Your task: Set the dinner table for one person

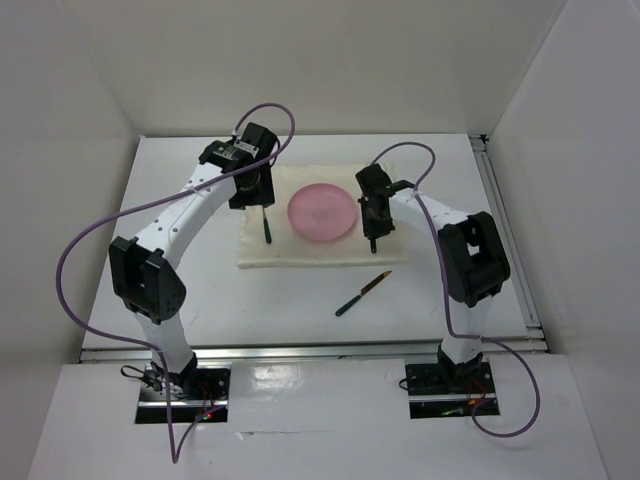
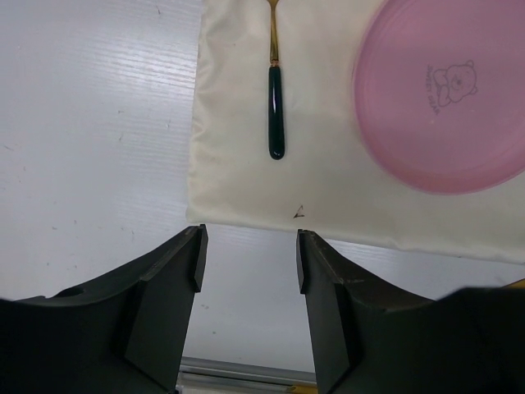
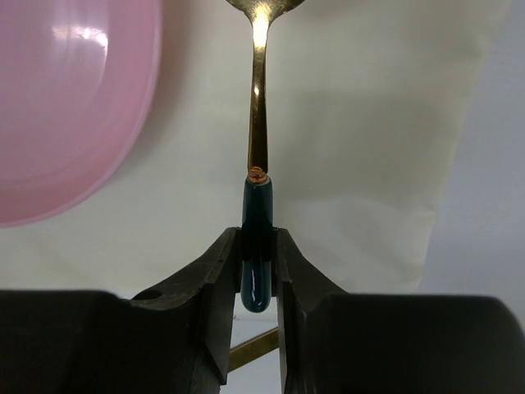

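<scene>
**Right tool clamped on a spoon, left tool apart over the cloth's edge**

In the overhead view both arms reach from their bases at the bottom of the frame toward the centre. The left arm bends up and rightward in a long arc. Its wrist tips down so that the left tool [image 1: 254,196] hangs over the upper left part of the cream cloth [image 1: 300,250]. The right arm folds sharply at the elbow on the right side of the frame and leans left. It brings the right tool [image 1: 373,222] down over the cloth's right part, just beside the pink plate [image 1: 322,212].

The left wrist view shows the left tool's fingers [image 2: 176,279] spread wide with nothing between them, above the seam where cloth meets table [image 1: 260,310]. A green-handled utensil [image 2: 276,107] lies flat on the cloth in the upper middle of that frame, apart from the fingers and left of the plate. Its head runs off the top edge.

In the right wrist view the right tool is closed tight on the dark green handle of a gold spoon [image 3: 257,123]. The spoon points up the frame over the cloth, with the plate at the upper left.

The table is the large glossy white surface under everything, filling the middle of the overhead frame. A loose utensil [image 1: 362,293] with a gold end and a dark handle lies diagonally on it, below the cloth.
</scene>
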